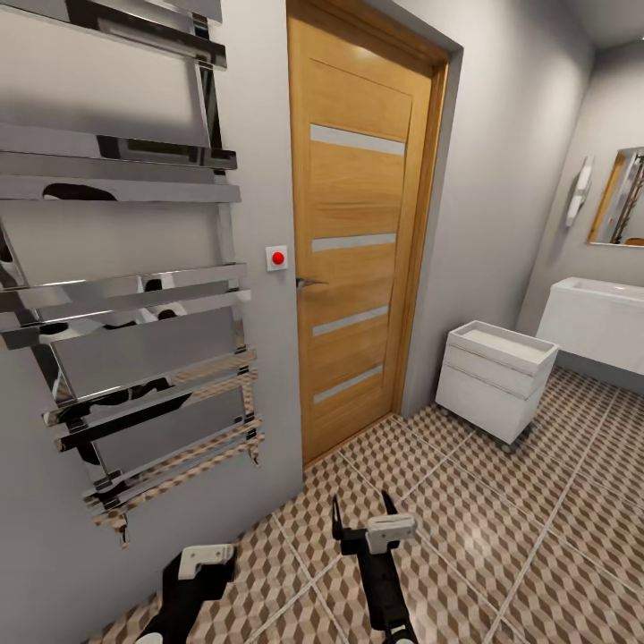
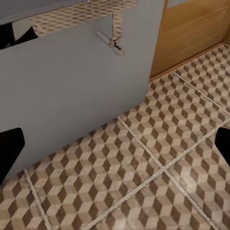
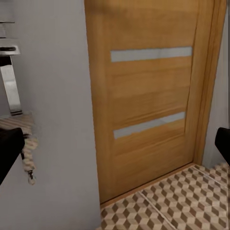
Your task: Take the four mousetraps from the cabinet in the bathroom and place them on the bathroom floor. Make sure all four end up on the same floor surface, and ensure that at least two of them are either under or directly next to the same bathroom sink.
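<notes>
The mousetraps and the cabinet are out of view. The bathroom floor of cube-pattern tiles spreads ahead. The white sink hangs on the far right wall under a mirror. My right gripper hovers low over the floor in front of the door, open and empty; in the right wrist view its dark fingertips sit at the frame's edges, facing the door. My left gripper is low by the grey wall, and its fingertips stand wide apart over bare tiles, holding nothing.
A closed wooden door stands straight ahead, with a red button beside it. A chrome towel radiator juts from the left wall. A small white drawer unit on wheels stands right of the door.
</notes>
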Motion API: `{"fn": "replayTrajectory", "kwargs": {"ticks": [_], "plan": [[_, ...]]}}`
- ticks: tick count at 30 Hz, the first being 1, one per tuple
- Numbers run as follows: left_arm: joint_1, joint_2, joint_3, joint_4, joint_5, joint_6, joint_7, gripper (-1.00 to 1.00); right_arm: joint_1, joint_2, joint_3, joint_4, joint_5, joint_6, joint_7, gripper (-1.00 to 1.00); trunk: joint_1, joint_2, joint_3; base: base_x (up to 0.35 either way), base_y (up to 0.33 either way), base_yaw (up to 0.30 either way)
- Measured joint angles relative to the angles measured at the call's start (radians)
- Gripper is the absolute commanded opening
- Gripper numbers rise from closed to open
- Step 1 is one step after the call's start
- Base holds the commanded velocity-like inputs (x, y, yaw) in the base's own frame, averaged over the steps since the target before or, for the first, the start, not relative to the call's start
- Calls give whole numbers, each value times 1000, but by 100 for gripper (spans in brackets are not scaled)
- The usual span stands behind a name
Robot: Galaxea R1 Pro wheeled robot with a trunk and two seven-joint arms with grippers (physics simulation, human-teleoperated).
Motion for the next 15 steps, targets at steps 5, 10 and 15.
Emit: {"fn": "replayTrajectory", "kwargs": {"ticks": [5, 10, 15], "plan": [[0, 15, 0, -7, -1, -4, 0, 100, 0, -1, 2, 15, 0, 26, -29, 100, 0, 0, 0, 0, 0, 0], [1, 21, -1, -14, -1, -5, -1, 100, 0, -6, -2, 36, 1, 96, -37, 100, 0, 0, 0, 0, 0, 0], [1, 24, -2, -13, -1, -6, -3, 100, 0, -30, -7, 40, 3, 168, -39, 100, 0, 0, 0, 0, 0, 0]]}}
